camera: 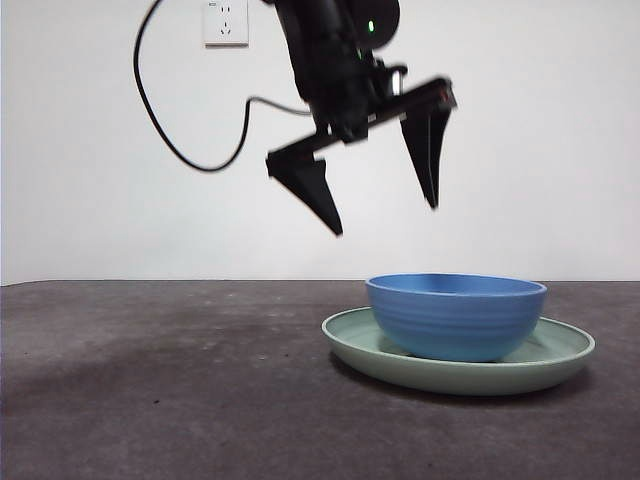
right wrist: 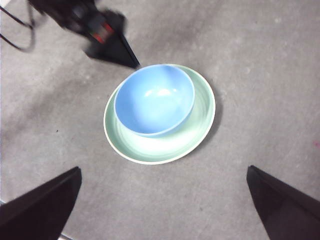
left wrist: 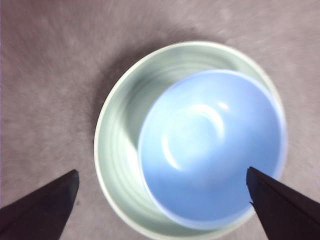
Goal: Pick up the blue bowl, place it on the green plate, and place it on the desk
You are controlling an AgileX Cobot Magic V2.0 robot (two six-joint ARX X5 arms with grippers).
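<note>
The blue bowl (camera: 455,315) stands upright inside the green plate (camera: 560,360), which rests on the desk (camera: 150,390). It sits off-centre in the plate (left wrist: 117,135). My left gripper (camera: 385,218) hangs open in the air above the bowl and slightly to its left, touching nothing. In the left wrist view the bowl (left wrist: 210,150) lies right below the empty left gripper (left wrist: 161,171). My right gripper (right wrist: 163,170) is open and empty, higher up and back from the bowl (right wrist: 155,97) and plate (right wrist: 165,147). One black finger (right wrist: 120,50) of the left gripper shows beside the bowl there.
A white wall with a socket (camera: 225,20) stands behind the desk. A black cable (camera: 160,130) loops down from the left arm. Bare desk surface (right wrist: 260,75) lies all around the plate.
</note>
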